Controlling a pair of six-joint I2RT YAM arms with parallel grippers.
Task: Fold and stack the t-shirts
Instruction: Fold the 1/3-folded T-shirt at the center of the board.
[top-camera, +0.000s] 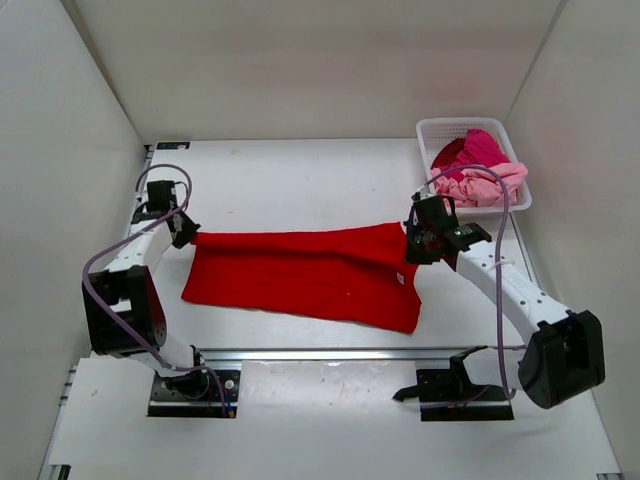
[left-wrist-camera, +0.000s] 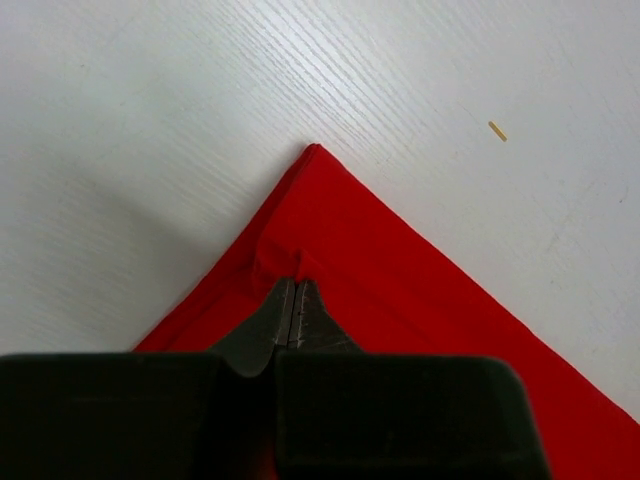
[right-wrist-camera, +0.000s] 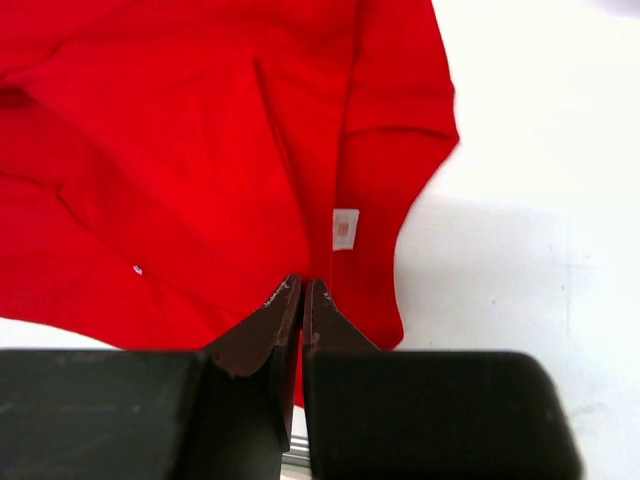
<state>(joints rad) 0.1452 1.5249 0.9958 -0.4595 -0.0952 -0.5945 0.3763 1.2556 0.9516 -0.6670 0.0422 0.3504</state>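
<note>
the red t-shirt (top-camera: 300, 275) lies spread on the middle of the worktop (top-camera: 300, 180), its far edge stretched between my two arms. my left pincer (left-wrist-camera: 295, 292) is clamped on the far left corner, and my right pincer (right-wrist-camera: 303, 292) is clamped on the cloth close to the white neck label (right-wrist-camera: 345, 228). the cloth looks light, soft and limp, so i expect it to sag and wrinkle; corners and hems are the best places to hold. the magenta t-shirt (top-camera: 470, 148) and the pale pink t-shirt (top-camera: 490, 182) lie in the basket (top-camera: 432, 128), far right.

walls (top-camera: 300, 60): plain white | table (top-camera: 300, 180): white, wood-grained | light: even
</note>
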